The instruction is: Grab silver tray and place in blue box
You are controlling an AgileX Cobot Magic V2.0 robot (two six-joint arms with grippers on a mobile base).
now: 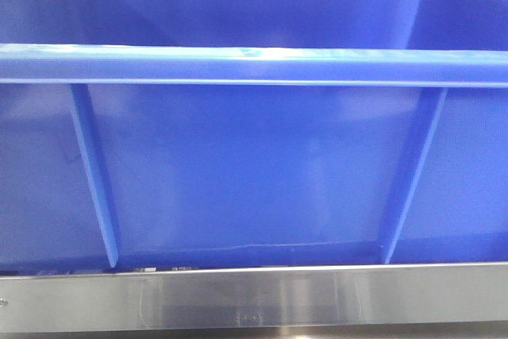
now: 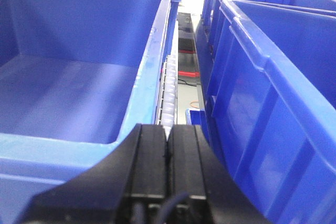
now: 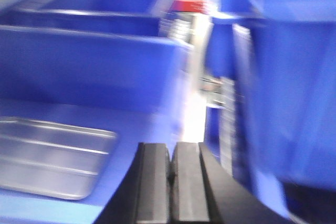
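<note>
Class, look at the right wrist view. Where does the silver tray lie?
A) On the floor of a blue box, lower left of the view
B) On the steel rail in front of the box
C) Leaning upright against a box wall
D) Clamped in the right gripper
A: the silver tray lies flat on the blue box floor, apart from the shut right gripper.

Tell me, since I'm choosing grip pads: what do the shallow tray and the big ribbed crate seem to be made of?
The shallow rectangular silver tray looks like polished metal, probably steel: bright grey sheen, pressed ridges along its floor, though this view is blurred. The large deep blue box looks like moulded plastic with a smooth semi-gloss finish: uniform colour, soft highlights on its thick rim, moulded vertical ribs.
</note>
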